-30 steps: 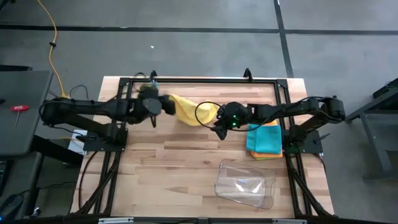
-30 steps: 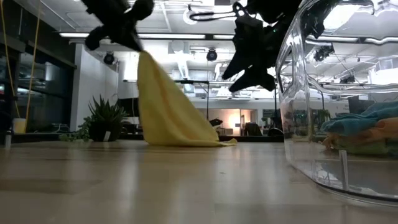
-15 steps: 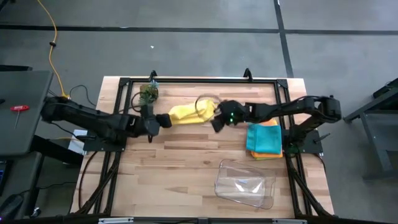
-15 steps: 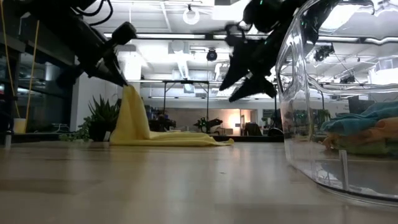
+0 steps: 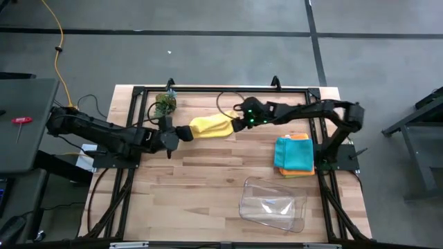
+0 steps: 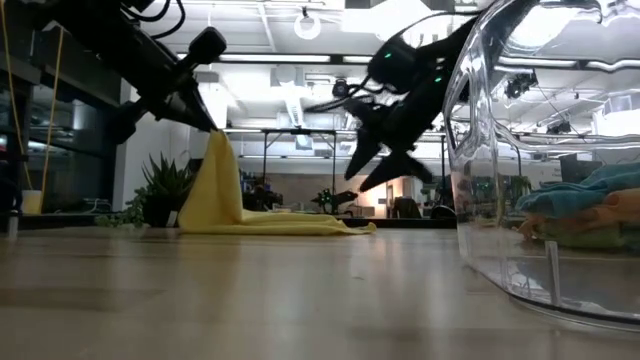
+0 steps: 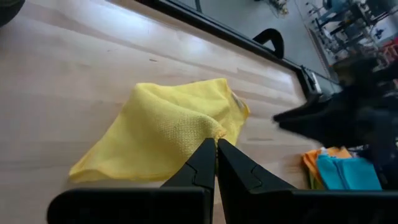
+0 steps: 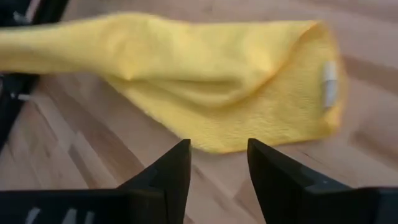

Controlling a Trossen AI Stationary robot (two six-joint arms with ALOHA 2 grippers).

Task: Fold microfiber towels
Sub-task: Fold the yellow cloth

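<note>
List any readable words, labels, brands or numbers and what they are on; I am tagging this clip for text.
No text can be read in any view.
yellow towel: a small white tag at its edge, too blurred to tell whether it is printed.
clear tray: no visible marking.

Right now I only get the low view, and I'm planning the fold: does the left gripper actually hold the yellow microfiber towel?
Observer: Yes. The left wrist view shows the left gripper shut on a corner of the yellow microfiber towel.
Operator: And the right gripper?
Observer: Its wrist view shows the right gripper open, empty, just short of the towel's opposite edge.
Operator: Finished ones?
Observer: From above, a teal towel lies on an orange towel, right of the yellow one.
</note>
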